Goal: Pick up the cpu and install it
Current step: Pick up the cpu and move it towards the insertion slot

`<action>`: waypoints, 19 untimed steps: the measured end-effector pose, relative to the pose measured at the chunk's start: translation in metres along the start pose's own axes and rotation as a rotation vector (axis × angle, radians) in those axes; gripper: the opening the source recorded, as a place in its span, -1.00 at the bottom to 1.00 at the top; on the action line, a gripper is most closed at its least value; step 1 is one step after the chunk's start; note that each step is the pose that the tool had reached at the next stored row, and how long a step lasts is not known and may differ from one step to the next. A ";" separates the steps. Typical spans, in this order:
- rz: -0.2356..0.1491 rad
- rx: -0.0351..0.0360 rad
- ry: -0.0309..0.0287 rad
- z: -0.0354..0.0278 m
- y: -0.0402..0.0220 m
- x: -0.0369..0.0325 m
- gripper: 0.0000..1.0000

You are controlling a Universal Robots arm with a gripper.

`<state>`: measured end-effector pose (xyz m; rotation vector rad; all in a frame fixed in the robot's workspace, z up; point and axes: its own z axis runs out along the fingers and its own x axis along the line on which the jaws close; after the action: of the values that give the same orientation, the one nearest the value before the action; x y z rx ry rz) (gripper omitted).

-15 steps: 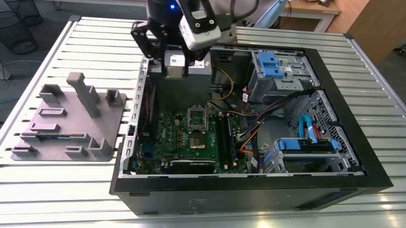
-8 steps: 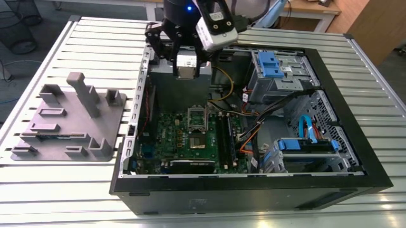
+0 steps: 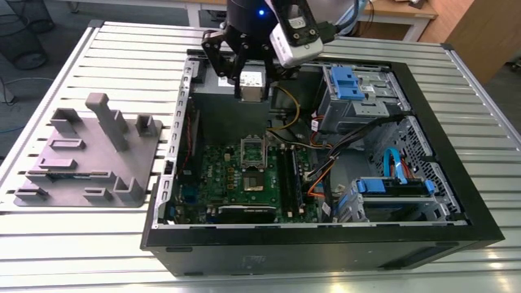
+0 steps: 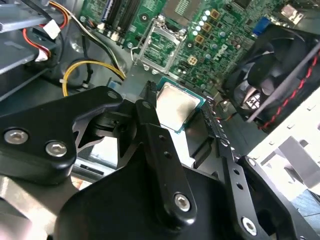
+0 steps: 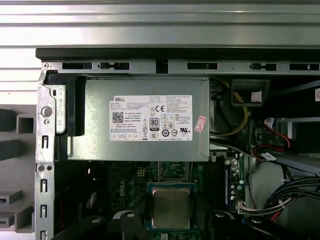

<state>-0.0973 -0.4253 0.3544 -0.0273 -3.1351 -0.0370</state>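
The cpu point(image 3: 252, 86), a flat square chip with a dull silver top, hangs in my gripper point(image 3: 252, 80) over the far side of the open computer case point(image 3: 456, 238). In both wrist views the black fingers point(image 4: 150, 125) are shut on the chip's edges, with the cpu point(image 4: 176, 105) point(image 5: 171, 207) level between them. The open cpu socket point(image 3: 253, 152) on the green motherboard point(image 3: 219, 177) lies below and nearer the case front in the exterior view. That socket point(image 4: 161, 42) sits a short way beyond the chip in the second wrist view.
A grey power supply point(image 5: 140, 120) sits beside the held chip. Blue drive cages point(image 3: 352, 85) and loose cables point(image 3: 326, 165) fill the exterior view's right of the case. A black fan point(image 4: 270, 75) is close by. A grey parts fixture point(image 3: 89, 152) lies on the slatted table.
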 end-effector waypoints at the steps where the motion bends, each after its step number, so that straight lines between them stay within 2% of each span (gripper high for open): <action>1: 0.000 0.0000 0.0000 0.0000 0.0000 -0.0012 -0.06; 12: 0.000 0.0001 0.0000 0.0000 -0.0003 -0.0030 -0.06; 16: 0.000 0.0002 0.0001 0.0010 -0.0047 -0.0030 -0.06; 19: 0.000 0.0000 0.0000 0.0040 -0.0098 -0.0031 -0.06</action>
<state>-0.0944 -0.4350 0.3501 -0.0274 -3.1350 -0.0369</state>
